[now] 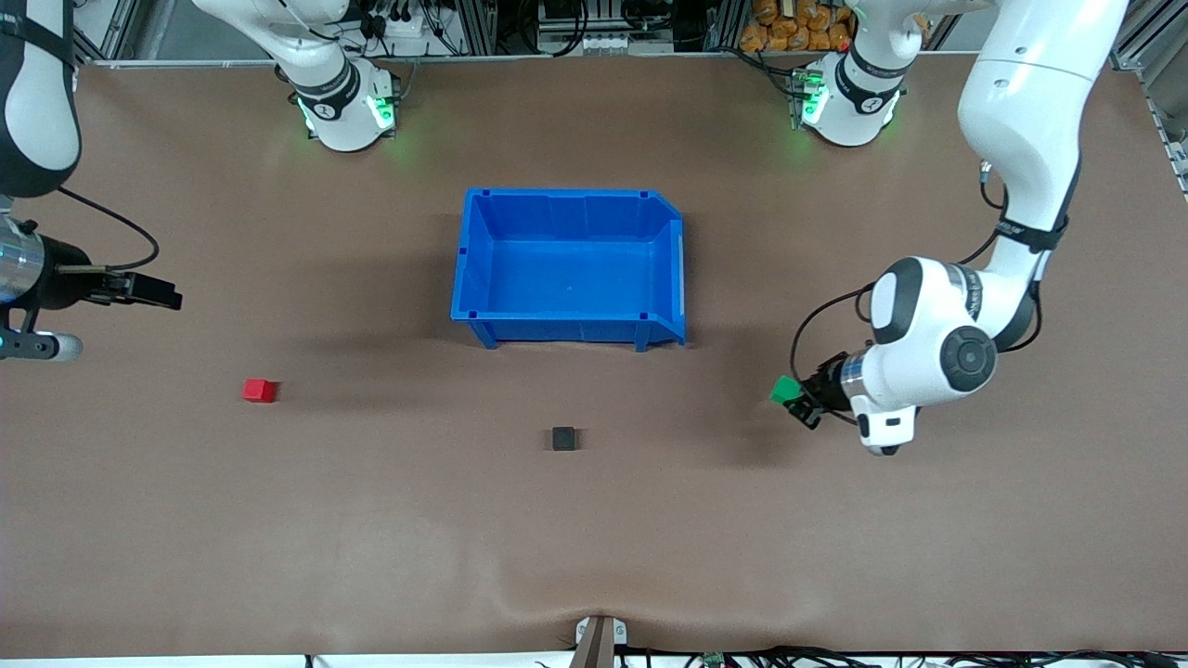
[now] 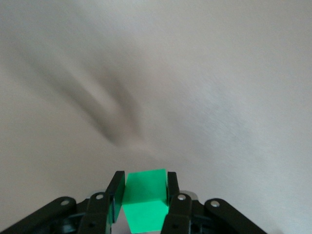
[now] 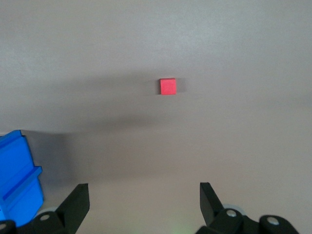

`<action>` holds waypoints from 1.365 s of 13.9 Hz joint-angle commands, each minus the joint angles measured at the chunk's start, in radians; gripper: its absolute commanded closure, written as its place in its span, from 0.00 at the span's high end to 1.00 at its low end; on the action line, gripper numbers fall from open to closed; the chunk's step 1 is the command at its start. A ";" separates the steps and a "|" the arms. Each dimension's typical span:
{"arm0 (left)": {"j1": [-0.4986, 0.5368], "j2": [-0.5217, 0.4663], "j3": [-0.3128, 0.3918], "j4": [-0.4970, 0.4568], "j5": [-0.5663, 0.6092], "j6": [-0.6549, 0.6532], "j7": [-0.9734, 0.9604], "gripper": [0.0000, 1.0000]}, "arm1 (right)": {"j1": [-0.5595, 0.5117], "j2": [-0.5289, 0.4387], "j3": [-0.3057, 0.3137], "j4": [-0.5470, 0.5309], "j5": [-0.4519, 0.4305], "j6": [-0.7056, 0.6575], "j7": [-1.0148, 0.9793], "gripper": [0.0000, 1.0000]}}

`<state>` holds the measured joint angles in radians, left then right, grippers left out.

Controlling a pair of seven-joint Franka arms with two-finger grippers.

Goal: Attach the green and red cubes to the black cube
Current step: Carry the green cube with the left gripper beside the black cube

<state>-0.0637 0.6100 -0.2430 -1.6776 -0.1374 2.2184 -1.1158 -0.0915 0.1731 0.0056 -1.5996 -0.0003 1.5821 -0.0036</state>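
Left gripper (image 1: 796, 401): clamped on green cube (image 1: 785, 390), bright and plain, up over bare table (image 1: 835, 557) toward the left arm's end. Right gripper (image 1: 158, 293): jaws spread wide, holding nothing, over the table edge at the right arm's end. Red cube (image 1: 260, 391): small, solid red, on the table near that end. Black cube (image 1: 563, 439): matte, mid-table, nearer the front camera than the blue bin (image 1: 568, 329).

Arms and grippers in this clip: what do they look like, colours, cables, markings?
Both arms are glossy white with black joint bands and round dark caps; each base glows green. The left arm has a thin black cable looping along its forearm, and so does the right arm. The left gripper and right gripper are black, with flat black fingers and silver screws.
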 commanded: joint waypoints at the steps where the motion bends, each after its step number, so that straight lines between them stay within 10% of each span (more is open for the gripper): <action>1: -0.066 0.075 0.004 0.119 -0.033 -0.028 -0.140 0.00 | -0.013 0.000 0.005 -0.019 0.014 0.025 -0.007 1.00; 19: -0.363 0.358 0.014 0.430 -0.057 0.265 -0.679 0.00 | -0.014 0.062 0.005 -0.028 0.013 0.082 -0.007 1.00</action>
<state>-0.3958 0.9164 -0.2428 -1.3178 -0.1808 2.4571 -1.7678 -0.0929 0.2362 0.0042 -1.6202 -0.0003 1.6577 -0.0036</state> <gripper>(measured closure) 0.608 0.000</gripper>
